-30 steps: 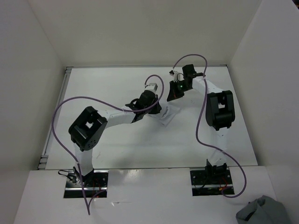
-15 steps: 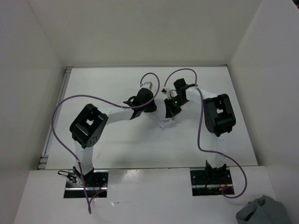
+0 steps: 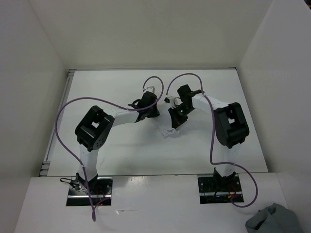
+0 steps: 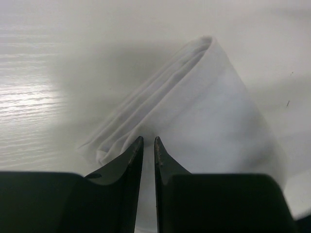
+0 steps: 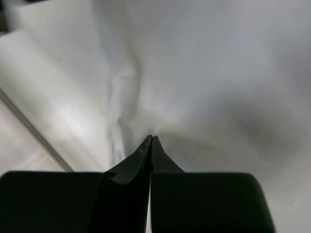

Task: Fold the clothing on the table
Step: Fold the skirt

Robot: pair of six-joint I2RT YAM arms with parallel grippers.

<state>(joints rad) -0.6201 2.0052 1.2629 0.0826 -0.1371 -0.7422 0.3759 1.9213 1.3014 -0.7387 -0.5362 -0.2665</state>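
The clothing (image 3: 169, 131) is a small white piece near the middle of the table (image 3: 116, 150), mostly covered by the two wrists in the top view. In the left wrist view the clothing (image 4: 209, 111) spreads out from my left gripper (image 4: 147, 139) as a layered, folded wedge. The jaws stand a narrow slit apart with white fabric between them, so it is not shut on the clothing. My right gripper (image 5: 151, 137) is shut with its tips together, and the clothing (image 5: 204, 73) puckers into a crease at the tips. In the top view the left gripper (image 3: 156, 114) and right gripper (image 3: 174, 124) are close together.
White walls enclose the table on the left, far and right sides. A grey-blue cloth bundle (image 3: 272, 221) lies off the table at the near right corner. Purple cables loop over both arms.
My right gripper has swung toward the near edge, drawing the clothing with it into a smaller bunch. The left gripper has shifted slightly left.
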